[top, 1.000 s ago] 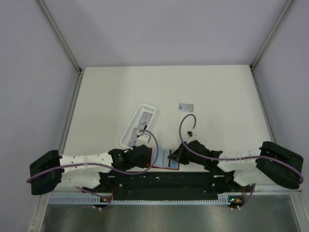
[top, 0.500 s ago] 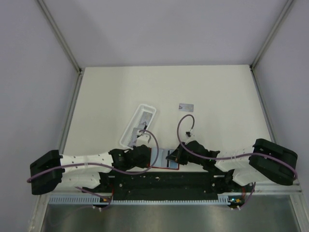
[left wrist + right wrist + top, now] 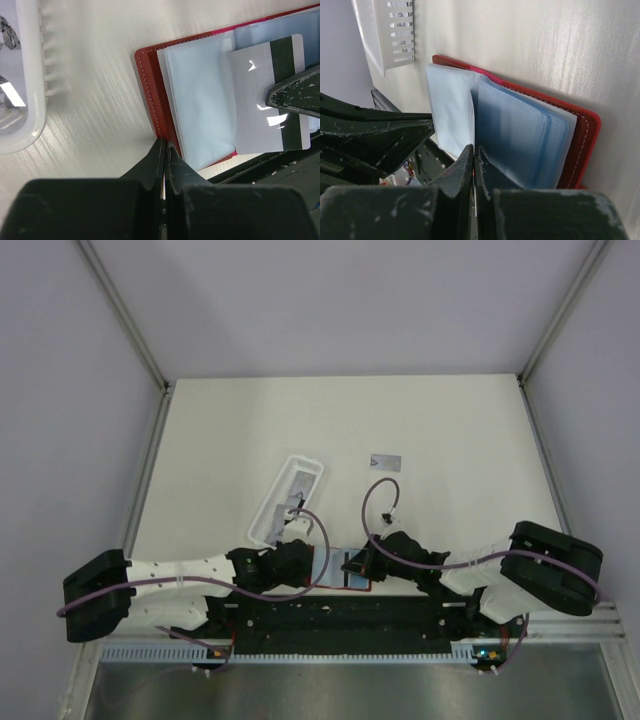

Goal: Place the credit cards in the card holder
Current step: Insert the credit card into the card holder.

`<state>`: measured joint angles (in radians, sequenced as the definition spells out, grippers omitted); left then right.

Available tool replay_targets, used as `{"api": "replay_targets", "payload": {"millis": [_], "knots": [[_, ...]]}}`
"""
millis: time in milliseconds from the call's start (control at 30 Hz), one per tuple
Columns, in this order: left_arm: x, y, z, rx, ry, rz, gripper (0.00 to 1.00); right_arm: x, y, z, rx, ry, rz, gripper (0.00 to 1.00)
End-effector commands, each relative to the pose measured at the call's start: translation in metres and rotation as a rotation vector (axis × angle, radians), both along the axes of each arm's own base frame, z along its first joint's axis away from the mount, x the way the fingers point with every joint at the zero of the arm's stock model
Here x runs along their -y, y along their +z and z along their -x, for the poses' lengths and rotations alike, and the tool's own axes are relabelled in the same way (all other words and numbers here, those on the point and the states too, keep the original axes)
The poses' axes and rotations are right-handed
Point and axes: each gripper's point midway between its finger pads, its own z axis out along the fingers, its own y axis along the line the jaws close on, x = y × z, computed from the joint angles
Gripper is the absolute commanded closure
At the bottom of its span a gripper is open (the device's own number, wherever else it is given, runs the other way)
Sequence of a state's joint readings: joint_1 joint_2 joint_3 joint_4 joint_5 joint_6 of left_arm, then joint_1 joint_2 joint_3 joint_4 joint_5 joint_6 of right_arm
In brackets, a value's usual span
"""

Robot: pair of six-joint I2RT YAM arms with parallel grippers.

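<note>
While left pincer [image 3: 164, 146] stays clenched at card holder [image 3: 148, 100] edge, right pincer [image 3: 473, 151] (also clenched) has crept leftward.

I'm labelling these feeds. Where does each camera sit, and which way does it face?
Top external: fixed above and behind, looking down on the table; the left arm and right arm show.
Left wrist: on the left arm, looking down past the shut left gripper at the card holder's corner.
Right wrist: on the right arm, looking along the shut right gripper into the card holder.
Shared: the open card holder, in both wrist views.
</note>
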<state>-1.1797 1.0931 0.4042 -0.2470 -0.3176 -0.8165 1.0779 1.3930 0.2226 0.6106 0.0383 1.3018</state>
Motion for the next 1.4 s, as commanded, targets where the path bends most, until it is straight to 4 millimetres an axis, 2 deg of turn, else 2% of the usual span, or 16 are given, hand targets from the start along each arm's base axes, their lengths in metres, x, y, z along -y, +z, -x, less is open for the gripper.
{"api": "replay_targets", "payload": {"millis": [0, 333, 800, 1367], "knots": [[0.003, 0.001, -0.004, 0.010, 0.006, 0.000, 1.00, -0.008, 0.001, 0.001, 0.022, 0.032, -0.007, 1.00], [0.001, 0.000, -0.004, 0.007, 0.012, -0.009, 1.00, -0.004, -0.006, -0.006, 0.080, 0.040, 0.073, 1.00], [0.001, -0.001, -0.005, 0.006, 0.014, -0.016, 1.00, 0.013, -0.012, -0.017, 0.136, 0.012, 0.198, 1.00], [0.001, -0.001, -0.004, 0.001, 0.014, -0.015, 1.00, -0.005, -0.020, -0.010, 0.095, 0.061, 0.139, 1.00]]}}
